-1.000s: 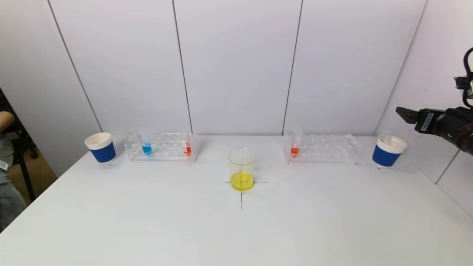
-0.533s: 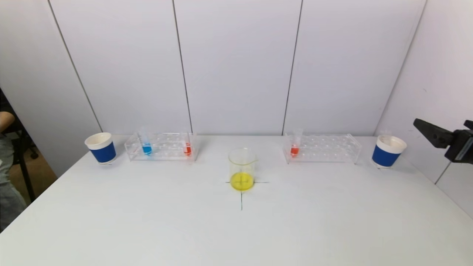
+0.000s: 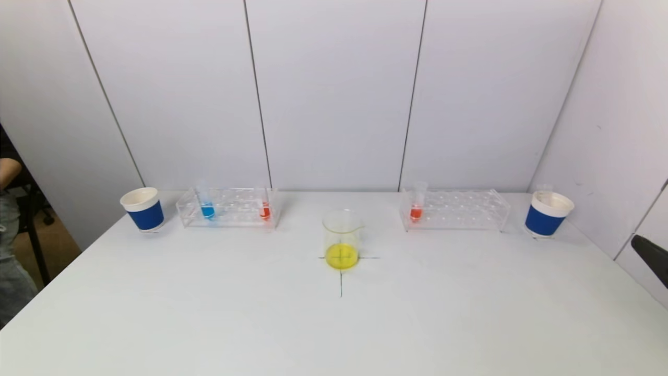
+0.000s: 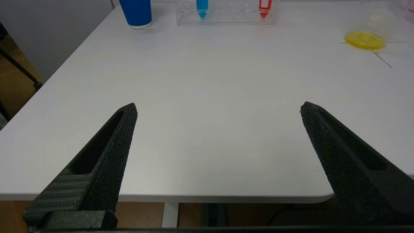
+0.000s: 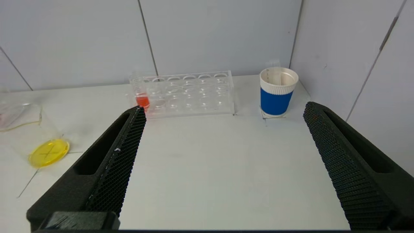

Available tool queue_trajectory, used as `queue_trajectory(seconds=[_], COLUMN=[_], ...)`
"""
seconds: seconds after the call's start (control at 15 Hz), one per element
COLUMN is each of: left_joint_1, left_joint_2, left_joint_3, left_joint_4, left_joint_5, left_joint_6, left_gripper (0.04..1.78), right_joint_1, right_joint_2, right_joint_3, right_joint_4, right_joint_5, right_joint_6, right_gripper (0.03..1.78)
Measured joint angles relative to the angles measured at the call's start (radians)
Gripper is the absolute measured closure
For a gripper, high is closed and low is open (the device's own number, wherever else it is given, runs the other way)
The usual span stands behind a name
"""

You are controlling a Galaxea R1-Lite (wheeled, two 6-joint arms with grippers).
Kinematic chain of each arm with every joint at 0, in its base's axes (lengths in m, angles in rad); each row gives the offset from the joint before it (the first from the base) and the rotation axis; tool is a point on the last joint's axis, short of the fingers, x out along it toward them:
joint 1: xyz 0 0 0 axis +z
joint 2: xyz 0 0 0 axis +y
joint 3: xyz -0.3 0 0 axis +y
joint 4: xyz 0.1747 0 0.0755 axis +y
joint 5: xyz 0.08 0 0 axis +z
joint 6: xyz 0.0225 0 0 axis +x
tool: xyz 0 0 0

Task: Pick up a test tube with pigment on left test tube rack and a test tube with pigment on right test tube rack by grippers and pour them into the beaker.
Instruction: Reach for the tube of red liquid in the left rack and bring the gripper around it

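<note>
From the head view you see the whole layout: the beaker (image 3: 342, 239) stands mid-table on a drawn cross, a shallow layer of yellow liquid at its bottom. The left test tube rack (image 3: 228, 207) sits toward the back wall with a blue-pigment tube (image 3: 206, 202) at its outer end and a red-pigment tube (image 3: 264, 204) at its inner end. The right test tube rack (image 3: 455, 209) holds one red tube (image 3: 416, 201) at the end nearest the beaker. A blue paper cup (image 3: 142, 209) stands just outside the left rack and a second blue cup (image 3: 548, 213) just outside the right rack.

That view gives you almost nothing of the arms: only a dark tip of the right gripper (image 3: 651, 256) pokes in at the right edge, and the left one is out of sight.

The wrist views fill that gap. Your left gripper (image 4: 218, 108) hangs at the near edge of the table (image 4: 207, 97), well apart from its rack, jaws spread wide and holding nothing. Your right gripper (image 5: 223, 108) hovers over the table short of the right rack and cup, jaws likewise spread wide and empty. This view also shows you a clear empty tube (image 5: 274, 69) standing inside the right-hand cup, barely visible from the head.
</note>
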Motion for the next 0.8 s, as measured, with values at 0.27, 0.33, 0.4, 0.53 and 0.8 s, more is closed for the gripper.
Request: queue_trajectory(seconds=[0.27,0.33,0.4,0.53,0.8], left_joint_1=[0.000,0.000,0.000,0.000,0.000], left_joint_2=[0.000,0.000,0.000,0.000,0.000], left_joint_3=[0.000,0.000,0.000,0.000,0.000], left_joint_4=[0.000,0.000,0.000,0.000,0.000], left_joint_5=[0.000,0.000,0.000,0.000,0.000], left_joint_6=[0.000,0.000,0.000,0.000,0.000], left_gripper=[0.06,0.06,0.06,0.06,0.06], right_joint_1=[0.001,0.002,0.002,0.003,0.009], right_joint_2=[-0.267,-0.344,-0.413,-0.520,-0.595], right_joint_3=[0.024,0.024,0.021,0.016,-0.005], right_joint_4=[0.237,0.321,0.402,0.546,0.579], right_joint_5=[0.037,0.045,0.052,0.062,0.089], right_joint_6=[0.009,0.010,0.010,0.019,0.042], right_gripper=[0.04,0.04,0.04,0.04,0.04])
